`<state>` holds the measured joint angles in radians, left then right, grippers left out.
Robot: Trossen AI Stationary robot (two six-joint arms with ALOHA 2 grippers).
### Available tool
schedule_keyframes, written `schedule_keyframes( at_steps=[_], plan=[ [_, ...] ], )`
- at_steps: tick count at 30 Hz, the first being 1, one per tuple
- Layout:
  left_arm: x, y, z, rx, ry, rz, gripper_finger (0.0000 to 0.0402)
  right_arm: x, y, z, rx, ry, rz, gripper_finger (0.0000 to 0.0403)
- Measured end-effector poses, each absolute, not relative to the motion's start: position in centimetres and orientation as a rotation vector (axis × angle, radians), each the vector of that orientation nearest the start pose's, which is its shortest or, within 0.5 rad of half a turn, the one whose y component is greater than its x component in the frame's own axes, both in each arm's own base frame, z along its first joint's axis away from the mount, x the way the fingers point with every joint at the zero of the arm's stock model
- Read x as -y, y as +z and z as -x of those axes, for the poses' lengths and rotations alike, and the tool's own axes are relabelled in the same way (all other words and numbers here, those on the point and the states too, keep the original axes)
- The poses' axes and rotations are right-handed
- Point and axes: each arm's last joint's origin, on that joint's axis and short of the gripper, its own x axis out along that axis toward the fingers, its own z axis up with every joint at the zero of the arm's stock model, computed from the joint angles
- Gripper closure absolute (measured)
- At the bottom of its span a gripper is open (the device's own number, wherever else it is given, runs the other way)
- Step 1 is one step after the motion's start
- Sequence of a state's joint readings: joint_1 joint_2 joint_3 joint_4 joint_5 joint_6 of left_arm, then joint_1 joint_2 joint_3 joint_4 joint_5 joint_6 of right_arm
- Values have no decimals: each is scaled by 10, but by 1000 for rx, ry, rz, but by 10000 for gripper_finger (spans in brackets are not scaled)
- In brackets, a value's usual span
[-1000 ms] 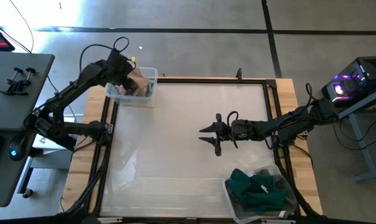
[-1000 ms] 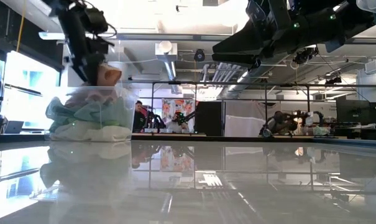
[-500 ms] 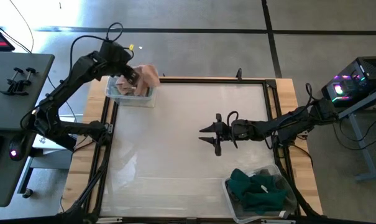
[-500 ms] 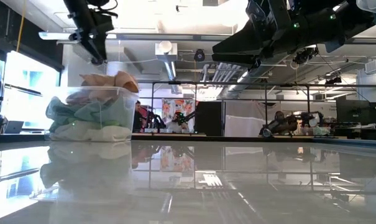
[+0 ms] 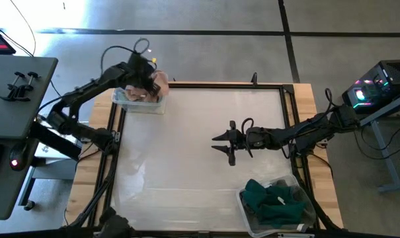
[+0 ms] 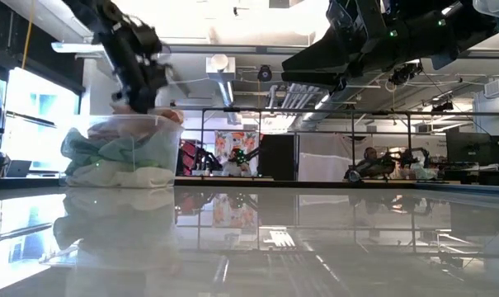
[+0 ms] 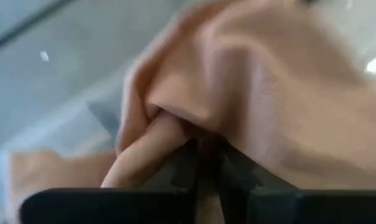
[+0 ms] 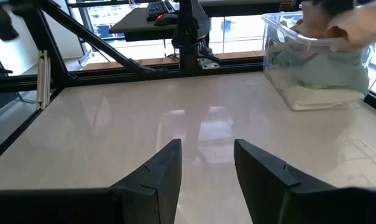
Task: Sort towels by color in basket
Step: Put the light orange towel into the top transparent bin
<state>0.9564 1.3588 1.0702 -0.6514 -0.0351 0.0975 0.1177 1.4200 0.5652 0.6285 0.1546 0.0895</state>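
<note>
One peach towel (image 7: 250, 93), left fingers (image 7: 203, 165) apparently pinching it

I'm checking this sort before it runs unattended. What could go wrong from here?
The peach towel bulges over the rim of the already full clear bin, so it may spill onto the table. The left tool is pinched on a fold of it and could drag it back out when it lifts. The right tool waits open at mid-table.

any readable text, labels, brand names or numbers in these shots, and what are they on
None can be read: the two clear bins, the towels, the arms and the table show no lettering. Posters and screens in the room behind are too blurred and too small to read.
</note>
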Motion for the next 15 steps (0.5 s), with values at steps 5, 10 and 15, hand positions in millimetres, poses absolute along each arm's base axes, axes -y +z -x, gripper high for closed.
schedule_keyframes(
  at_steps=[5, 10, 15],
  plan=[
    [-230, 235, -158, -1048, 842, 409, 391, -28, 197, -279, -223, -47, -58, 258],
    [-234, 209, -159, -1148, 810, 436, 401, -28, 197, -279, -224, -47, -58, 258],
    [-238, 199, -161, -1178, 805, 442, 400, -28, 197, -279, -226, -47, -58, 258]
  ],
)
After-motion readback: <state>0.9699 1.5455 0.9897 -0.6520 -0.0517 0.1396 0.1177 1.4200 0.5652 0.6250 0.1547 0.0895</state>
